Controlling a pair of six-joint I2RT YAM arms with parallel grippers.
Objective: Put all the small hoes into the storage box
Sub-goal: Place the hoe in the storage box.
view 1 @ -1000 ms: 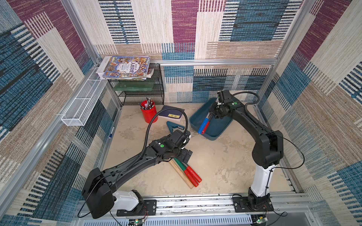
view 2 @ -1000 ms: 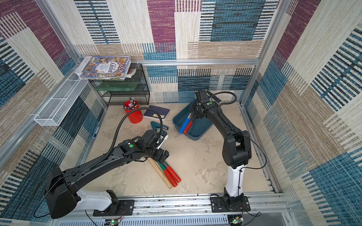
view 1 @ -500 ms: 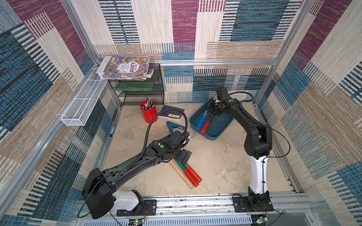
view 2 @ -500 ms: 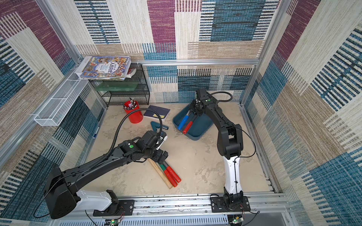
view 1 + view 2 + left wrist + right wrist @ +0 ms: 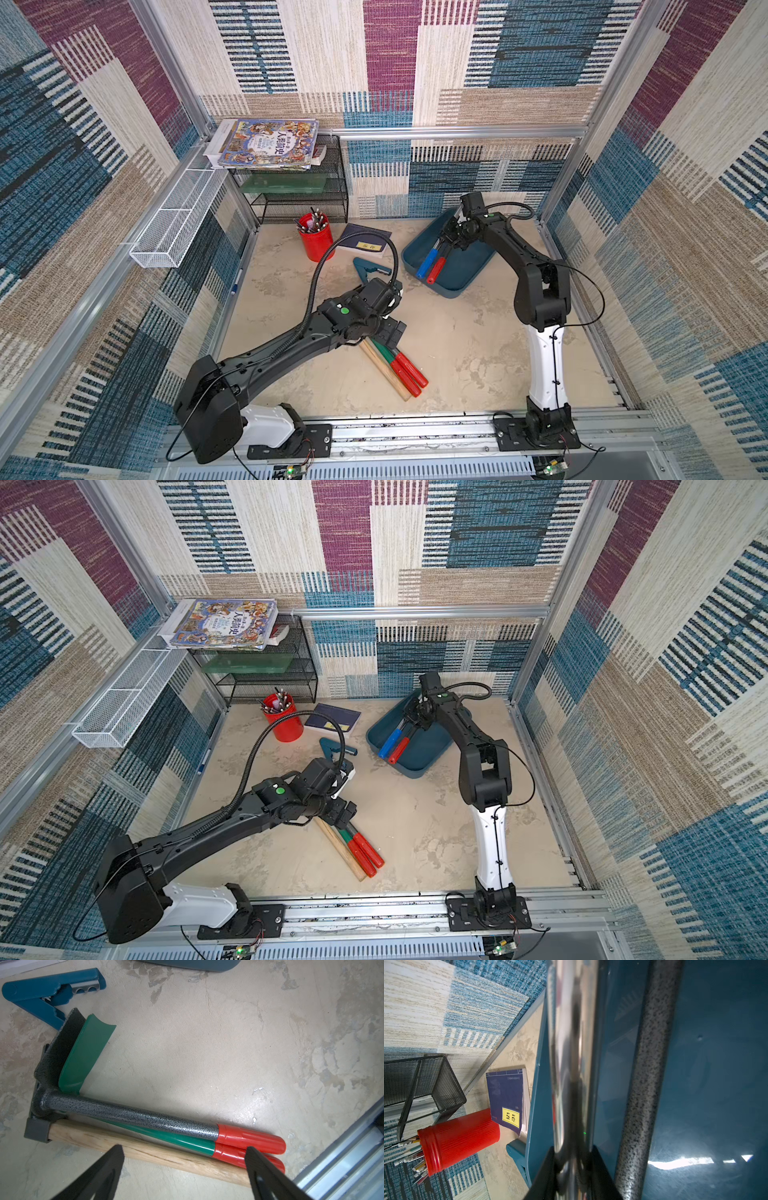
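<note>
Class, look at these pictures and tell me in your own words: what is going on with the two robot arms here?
The right gripper is shut on the shiny shaft of a blue-handled tool at the teal storage box, where a red-handled tool lies beside it. The left gripper hangs open above three more tools on the table: a wooden-handled one, a green one and a speckled grey one. None of those three is gripped.

Chrome shaft (image 5: 571, 1053) blurred, right wrist view; tool heads in storage box (image 5: 465, 274) hidden behind right arm (image 5: 511, 245).
</note>
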